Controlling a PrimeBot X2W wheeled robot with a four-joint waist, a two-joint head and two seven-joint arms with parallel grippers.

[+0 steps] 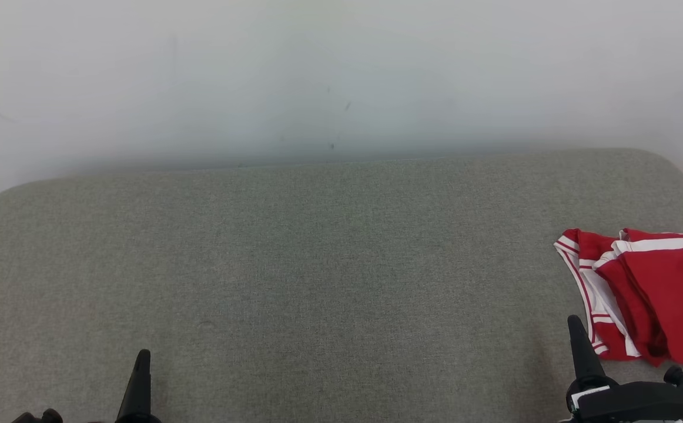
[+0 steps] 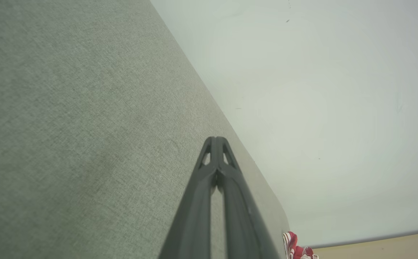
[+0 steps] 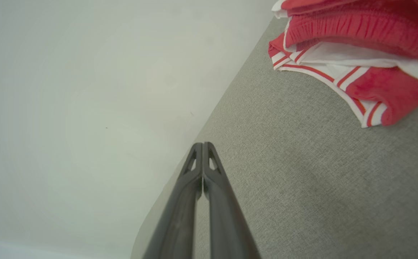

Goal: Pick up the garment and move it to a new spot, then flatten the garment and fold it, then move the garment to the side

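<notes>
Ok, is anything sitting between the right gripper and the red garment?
Nothing visible. The right gripper, shut, is beside the left edge of the garment, and the right wrist view shows bare grey surface between them.

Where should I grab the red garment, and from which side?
Grip the white-striped edge of the garment, coming from its left in the head view with the right gripper, opened first. That edge lies in stacked layers on the table, nearest the gripper and facing it.
</notes>
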